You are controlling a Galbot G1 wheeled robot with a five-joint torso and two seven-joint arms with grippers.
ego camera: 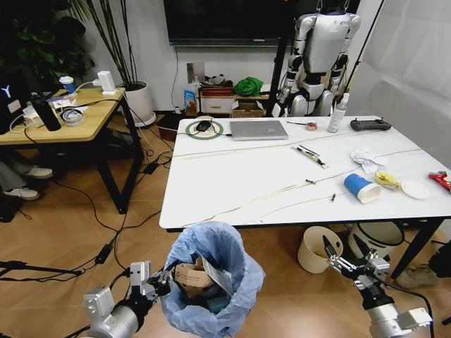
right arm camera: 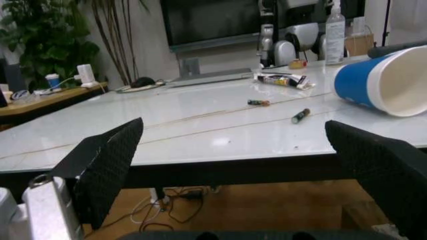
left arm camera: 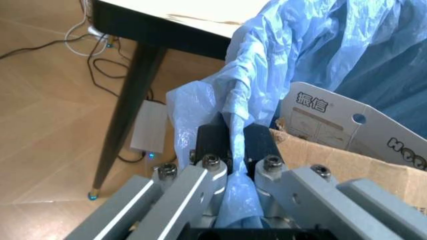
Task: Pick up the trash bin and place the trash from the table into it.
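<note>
**Bin held at the near edge, litter on the right end**

At the lower left of the head view, the left gripper (ego camera: 156, 284) holds the trash bin (ego camera: 211, 282) below the near edge of the white surface (ego camera: 239, 176). The left wrist view shows its fingers (left arm camera: 213, 145) pressed together on the bin's rim, with a fold of the light-blue bag (left arm camera: 233, 125) pinched between them. Inside the bin lie a flattened brown cardboard box (ego camera: 192, 274) and a white printed packet (left arm camera: 347, 125) — both leaning against the liner.

On the far left corner of the surface sits a green ring (ego camera: 204, 129) with a dark object inside it, and just right of it a closed laptop (ego camera: 258, 129). Farther right, a small tube (ego camera: 310, 155) lies near the middle.

Towards the right end the blue paper cup (ego camera: 362, 188) lies on its side, its open mouth facing right and partly towards the near edge. Behind it sits a crumpled white tissue (ego camera: 368, 159); to its right lie a yellow scrap (ego camera: 387, 180), then a white lid (ego camera: 414, 189), and at the edge something red (ego camera: 441, 179).

The right gripper (ego camera: 345, 262) hovers below the near edge, in front of a cream bucket (ego camera: 318, 248) on the floor — its fingers (right arm camera: 107, 165) are spread wide, holding nothing.
</note>
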